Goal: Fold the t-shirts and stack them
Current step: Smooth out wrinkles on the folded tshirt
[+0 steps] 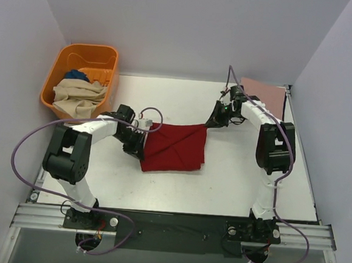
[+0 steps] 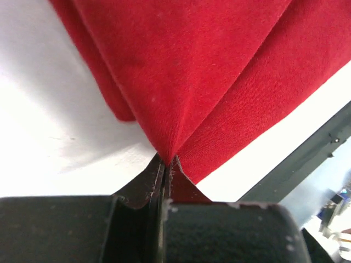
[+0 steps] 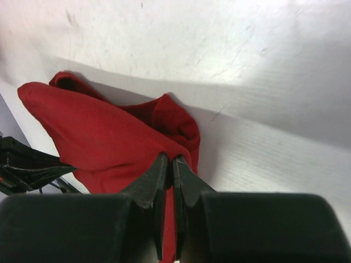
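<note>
Cloth of the dark red t-shirt [image 1: 175, 146] stretches between 2 grippers: the left gripper [image 2: 165, 162] pinches a corner tight between its pressed-together fingers, and the right gripper [image 3: 169, 160] clamps the opposite corner, fabric bunched just ahead of its tips on the white table [image 1: 220, 184]

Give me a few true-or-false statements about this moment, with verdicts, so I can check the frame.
1. The left gripper and the right gripper are both shut on the dark red shirt. True.
2. The orange basket holds nothing. False: a beige shirt and blue cloth lie in it.
3. A pink shirt lies at the far right corner of the table. True.
4. The dark red shirt is in the basket. False: it is out over the table, between the two grippers.
</note>
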You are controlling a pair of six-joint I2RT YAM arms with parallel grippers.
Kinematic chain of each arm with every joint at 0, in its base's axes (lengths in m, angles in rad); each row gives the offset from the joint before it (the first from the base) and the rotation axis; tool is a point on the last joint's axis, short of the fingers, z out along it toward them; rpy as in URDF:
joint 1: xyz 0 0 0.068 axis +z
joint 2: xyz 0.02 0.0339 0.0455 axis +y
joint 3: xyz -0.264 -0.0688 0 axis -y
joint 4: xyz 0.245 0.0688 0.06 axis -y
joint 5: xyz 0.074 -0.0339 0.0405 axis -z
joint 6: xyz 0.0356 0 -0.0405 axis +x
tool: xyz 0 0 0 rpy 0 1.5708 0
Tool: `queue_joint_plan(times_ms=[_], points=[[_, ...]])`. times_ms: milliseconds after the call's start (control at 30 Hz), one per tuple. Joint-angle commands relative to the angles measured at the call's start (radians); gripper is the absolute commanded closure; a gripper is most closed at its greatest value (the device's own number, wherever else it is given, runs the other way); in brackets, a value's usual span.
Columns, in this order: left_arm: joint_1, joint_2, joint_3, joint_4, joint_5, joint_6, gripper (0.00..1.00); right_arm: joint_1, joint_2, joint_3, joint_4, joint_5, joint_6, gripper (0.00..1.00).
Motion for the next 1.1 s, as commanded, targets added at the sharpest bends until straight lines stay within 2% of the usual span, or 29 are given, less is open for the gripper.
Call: queue_joint_plan(times_ms=[0, 133, 200, 233, 267, 300, 367, 433, 567, 633, 733, 900, 1067], points=[[0.021, 0.010, 0.070, -0.176, -0.056, 0.158, 1.00, -0.037, 0.022, 0.070, 0.003, 0.005, -0.021, 1.00], [-0.035, -0.019, 0.053, -0.100, 0.040, 0.137, 1.00, 0.017, 0.056, 0.073, 0.003, -0.035, -0.037, 1.00], [-0.049, -0.021, 0.060, -0.083, 0.076, 0.129, 1.00, 0.036, 0.071, 0.081, 0.006, -0.036, -0.025, 0.89], [-0.049, -0.021, 0.061, -0.072, 0.102, 0.122, 0.98, 0.038, 0.076, 0.085, 0.006, -0.038, -0.017, 0.77], [-0.048, -0.019, 0.060, -0.070, 0.110, 0.118, 0.94, 0.037, 0.079, 0.092, 0.008, -0.033, -0.005, 0.71], [-0.043, -0.019, 0.058, -0.064, 0.121, 0.118, 0.84, 0.027, 0.079, 0.095, 0.006, -0.029, 0.002, 0.63], [-0.031, -0.023, 0.060, -0.070, 0.127, 0.123, 0.71, 0.011, 0.060, 0.087, 0.005, -0.016, 0.014, 0.50], [-0.014, -0.036, 0.058, -0.086, 0.126, 0.128, 0.63, -0.005, 0.015, 0.064, -0.003, -0.004, 0.012, 0.40], [-0.006, -0.104, 0.003, -0.094, 0.125, 0.138, 0.50, -0.008, -0.119, 0.006, -0.079, 0.051, -0.075, 0.36], [-0.020, -0.150, -0.031, -0.057, 0.144, 0.120, 0.44, -0.005, -0.205, -0.074, -0.083, 0.070, -0.103, 0.35], [-0.058, -0.158, -0.042, -0.021, 0.146, 0.103, 0.41, 0.004, -0.329, -0.257, -0.075, 0.056, -0.107, 0.35], [-0.079, -0.089, -0.036, -0.017, 0.101, 0.066, 0.42, 0.110, -0.401, -0.500, -0.008, 0.047, -0.086, 0.40], [-0.069, -0.046, -0.019, -0.026, 0.092, 0.065, 0.51, 0.136, -0.407, -0.609, 0.089, 0.057, -0.021, 0.41]])
